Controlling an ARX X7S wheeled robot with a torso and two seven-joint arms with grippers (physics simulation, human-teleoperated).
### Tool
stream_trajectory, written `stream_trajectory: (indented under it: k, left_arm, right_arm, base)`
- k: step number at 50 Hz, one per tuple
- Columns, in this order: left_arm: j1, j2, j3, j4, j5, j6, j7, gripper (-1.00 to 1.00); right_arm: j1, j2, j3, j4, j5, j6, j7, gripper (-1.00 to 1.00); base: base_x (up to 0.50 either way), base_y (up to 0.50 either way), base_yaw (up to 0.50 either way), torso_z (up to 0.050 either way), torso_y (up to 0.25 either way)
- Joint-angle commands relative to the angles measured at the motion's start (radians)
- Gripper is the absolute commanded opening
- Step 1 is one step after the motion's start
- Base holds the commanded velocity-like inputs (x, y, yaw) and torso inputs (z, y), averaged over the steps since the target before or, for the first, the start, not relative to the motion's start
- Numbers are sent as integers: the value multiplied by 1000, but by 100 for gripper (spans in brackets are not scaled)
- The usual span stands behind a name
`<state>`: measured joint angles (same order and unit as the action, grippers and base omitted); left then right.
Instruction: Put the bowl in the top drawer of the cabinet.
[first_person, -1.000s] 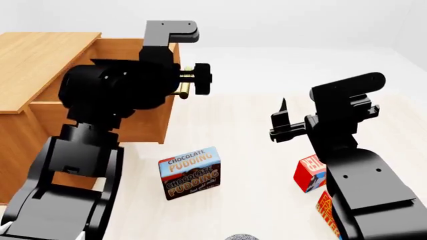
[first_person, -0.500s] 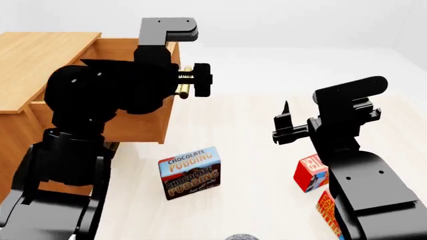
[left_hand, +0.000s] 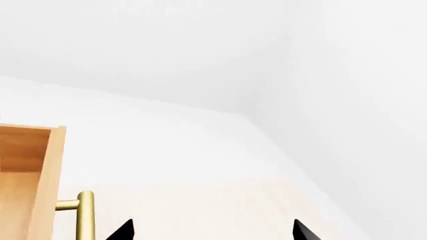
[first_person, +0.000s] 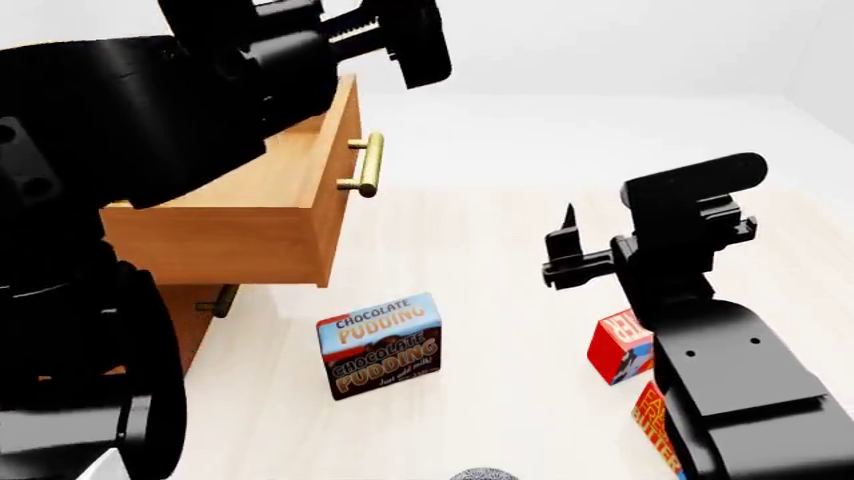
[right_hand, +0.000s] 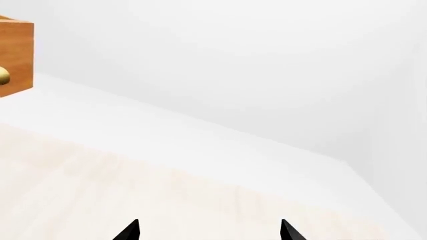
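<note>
Left gripper (left_hand: 212, 231) has lifted off the brass handle (first_person: 363, 165), jaws now spread and empty, above the pulled-out top drawer (first_person: 260, 190). Right gripper (right_hand: 209, 231) hovers spread, empty, near red box (first_person: 380, 345). Bowl only a sliver at frame bottom (first_person: 483, 473).

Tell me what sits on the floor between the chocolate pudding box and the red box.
Nothing: in the head view the light floor between the chocolate pudding box and the red box is bare.
</note>
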<state>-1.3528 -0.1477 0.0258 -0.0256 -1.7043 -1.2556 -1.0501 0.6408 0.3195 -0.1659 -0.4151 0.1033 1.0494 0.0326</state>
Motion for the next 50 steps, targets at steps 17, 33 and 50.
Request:
stream_trajectory:
  k: [17,33,50]
  left_arm:
    - [650,-100,-165,560,-228,-169,31,100]
    - [973,-89,4,671,446,-169,668,100]
    - [1075,-122,85,532,600,-13,815,100]
  right_arm:
    - [-2,-17,107,27,13,-60,37,100]
    - [-30,-47,133,51,57,-104,19,100]
    - [-57,-46,125,35,62,-119,23,100]
  base:
    - [0,0,0,0,0]
    - [0,0,0,0,0]
    - [0,0,0,0,0]
